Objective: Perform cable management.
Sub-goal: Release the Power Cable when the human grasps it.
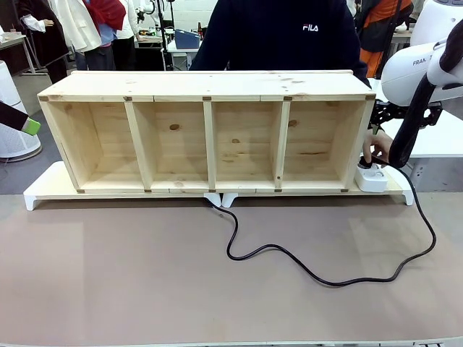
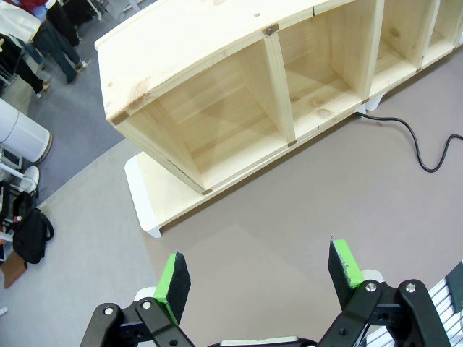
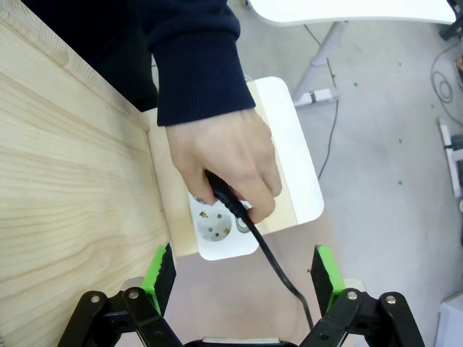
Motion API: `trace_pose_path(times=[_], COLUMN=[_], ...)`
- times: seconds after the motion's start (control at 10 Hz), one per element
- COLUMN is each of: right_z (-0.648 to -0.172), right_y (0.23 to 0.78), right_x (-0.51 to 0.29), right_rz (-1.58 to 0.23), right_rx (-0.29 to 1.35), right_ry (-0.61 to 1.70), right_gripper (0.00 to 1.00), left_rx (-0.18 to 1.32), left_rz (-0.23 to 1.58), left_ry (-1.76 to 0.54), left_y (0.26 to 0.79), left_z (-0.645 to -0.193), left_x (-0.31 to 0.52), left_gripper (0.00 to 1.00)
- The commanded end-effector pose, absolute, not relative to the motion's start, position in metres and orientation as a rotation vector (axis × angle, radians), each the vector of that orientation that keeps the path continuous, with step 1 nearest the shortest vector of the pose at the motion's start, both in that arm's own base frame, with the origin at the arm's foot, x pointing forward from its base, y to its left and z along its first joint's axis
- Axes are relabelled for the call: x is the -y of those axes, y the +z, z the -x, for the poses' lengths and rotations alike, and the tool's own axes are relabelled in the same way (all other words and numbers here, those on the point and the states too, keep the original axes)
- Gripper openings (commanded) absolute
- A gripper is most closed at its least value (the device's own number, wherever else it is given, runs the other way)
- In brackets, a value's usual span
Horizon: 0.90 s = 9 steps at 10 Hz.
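Shelf [image 1: 210, 94] compartments bare — person's hand [image 3: 224, 163] holds cable [image 1: 311, 271] plug at power strip [image 3: 221, 231] — both grippers wide

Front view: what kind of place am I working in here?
Probably a robotics lab or shared workshop, not a home: a bare wooden shelf on a work table, a white robot arm, and more desks and people standing behind.

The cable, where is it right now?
In the front view the cable loops across the mat, from under the shelf middle to the right end, where a hand holds its plug at the power strip.
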State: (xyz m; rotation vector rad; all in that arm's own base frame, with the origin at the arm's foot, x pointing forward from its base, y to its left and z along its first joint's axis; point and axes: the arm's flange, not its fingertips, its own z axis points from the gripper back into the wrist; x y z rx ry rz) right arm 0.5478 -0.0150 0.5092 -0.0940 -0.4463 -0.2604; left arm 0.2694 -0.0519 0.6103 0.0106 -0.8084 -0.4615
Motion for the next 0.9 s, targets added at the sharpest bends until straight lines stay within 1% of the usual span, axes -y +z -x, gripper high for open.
trace_pose_path(times=[0.0, 0.8], right_z=[-0.5477, -0.5477], right_y=[0.5095, 0.5095], right_x=[0.014, 0.014], right_rz=[0.092, 0.092], right_rx=[0.447, 0.447], right_ry=[-0.263, -0.263], right_gripper=[0.97, 0.97], left_rx=[0.814, 0.814], left_rz=[-0.011, -0.011], left_ry=[-0.459, -0.459], left_y=[0.6103, 0.6103], left_z=[-0.2711, -0.2711], left_x=[0.052, 0.052], left_gripper=[1.0, 1.0])
